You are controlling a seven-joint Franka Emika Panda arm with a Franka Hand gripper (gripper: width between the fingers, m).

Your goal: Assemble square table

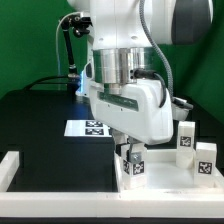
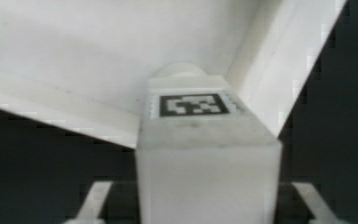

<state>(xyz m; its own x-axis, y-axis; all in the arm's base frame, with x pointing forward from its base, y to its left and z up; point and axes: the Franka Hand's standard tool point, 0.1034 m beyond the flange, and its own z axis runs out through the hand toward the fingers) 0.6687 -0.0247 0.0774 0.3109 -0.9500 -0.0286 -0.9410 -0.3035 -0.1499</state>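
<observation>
Holding one tagged leg [image 2: 197, 150] upright between its fingers, your gripper [image 1: 133, 160] hovers over the square tabletop [image 1: 160, 182] — two legs already look seated. These two legs [image 1: 186, 138] stand upright on the tabletop's right corners; attachment work looks well under way — marker board [image 1: 88, 128] lies behind.

Robot arm [image 1: 125, 70] over black table [image 1: 40, 125]. Gripper [image 1: 131, 150] holds tagged white leg [image 1: 135, 164] above white tray top [image 1: 165, 178]. Two more legs [image 1: 186, 137] [image 1: 206, 158] at exterior view's right. Marker board [image 1: 88, 128] behind.
</observation>
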